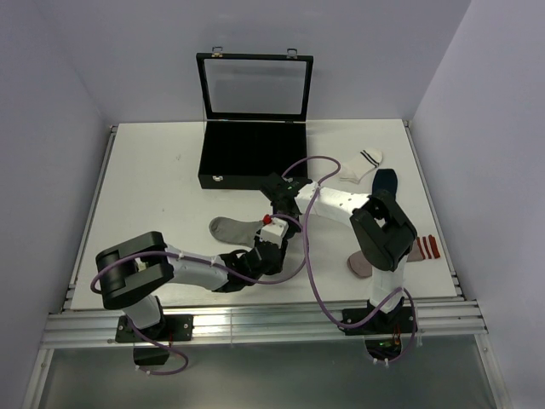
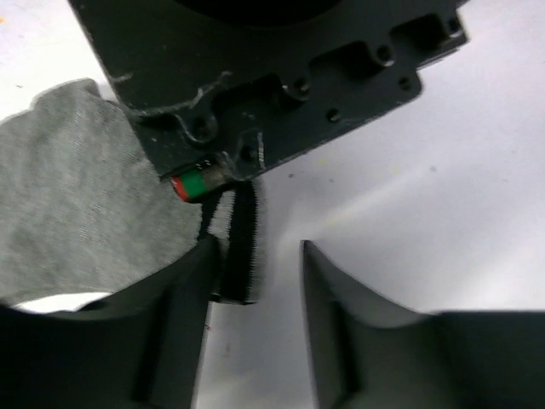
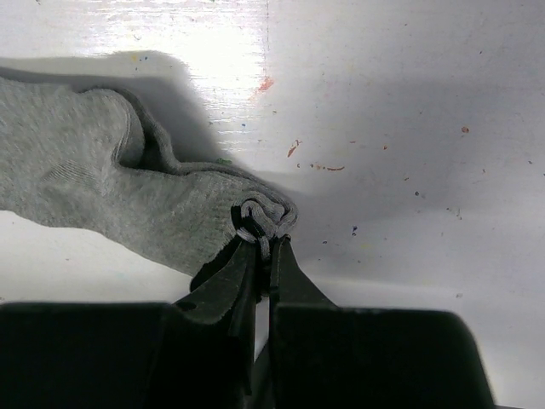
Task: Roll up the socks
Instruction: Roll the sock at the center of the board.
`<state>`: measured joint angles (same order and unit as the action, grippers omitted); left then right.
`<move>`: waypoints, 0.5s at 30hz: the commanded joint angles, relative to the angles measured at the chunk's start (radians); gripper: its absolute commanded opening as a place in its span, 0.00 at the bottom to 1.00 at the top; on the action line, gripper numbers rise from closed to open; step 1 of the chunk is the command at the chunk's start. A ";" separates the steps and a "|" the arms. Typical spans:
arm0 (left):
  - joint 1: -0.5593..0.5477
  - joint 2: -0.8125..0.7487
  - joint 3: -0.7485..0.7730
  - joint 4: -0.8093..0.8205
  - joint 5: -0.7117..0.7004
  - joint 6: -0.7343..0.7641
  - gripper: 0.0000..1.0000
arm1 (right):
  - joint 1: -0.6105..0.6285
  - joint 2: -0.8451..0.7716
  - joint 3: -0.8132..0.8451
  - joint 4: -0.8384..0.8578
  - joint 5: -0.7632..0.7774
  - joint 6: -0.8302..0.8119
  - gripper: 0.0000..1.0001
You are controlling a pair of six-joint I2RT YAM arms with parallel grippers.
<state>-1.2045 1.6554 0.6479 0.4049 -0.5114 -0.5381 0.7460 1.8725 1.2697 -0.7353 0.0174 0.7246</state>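
White desk | right fingers pinch grey sock at cuff | left fingers part-open, striped edge against one | risk: off-centre bite, cuff slips; crowded wrists may collide

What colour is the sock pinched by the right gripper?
Grey. The sock in the right gripper shows best in the right wrist view.

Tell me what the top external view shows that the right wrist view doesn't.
Only the top view: the open black hinged case with a clear lid, the white fabric sock with black cuff stripes, the plain navy sock and a sock with red stripes. Only the right wrist view: the right gripper shut on the bunched end of the soft grey fabric sock, plus red specks on the white table. Both: that grey sock and the table.
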 commanded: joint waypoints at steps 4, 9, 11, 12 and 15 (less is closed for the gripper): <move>-0.009 0.055 0.016 -0.070 -0.013 -0.074 0.32 | 0.004 0.014 -0.053 0.055 -0.059 0.025 0.00; -0.003 0.046 -0.027 -0.086 0.020 -0.152 0.02 | -0.008 -0.076 -0.142 0.178 -0.141 0.055 0.04; 0.013 0.031 -0.047 -0.074 0.048 -0.177 0.01 | -0.014 -0.114 -0.193 0.259 -0.160 0.065 0.07; 0.023 0.011 -0.071 -0.052 0.092 -0.193 0.01 | -0.022 -0.157 -0.210 0.286 -0.169 0.082 0.12; 0.071 -0.037 -0.122 -0.011 0.195 -0.224 0.01 | -0.037 -0.240 -0.263 0.376 -0.166 0.101 0.20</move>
<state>-1.1645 1.6333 0.5961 0.4408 -0.4854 -0.6903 0.7086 1.7229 1.0500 -0.4847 -0.0704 0.7765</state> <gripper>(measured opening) 0.044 0.187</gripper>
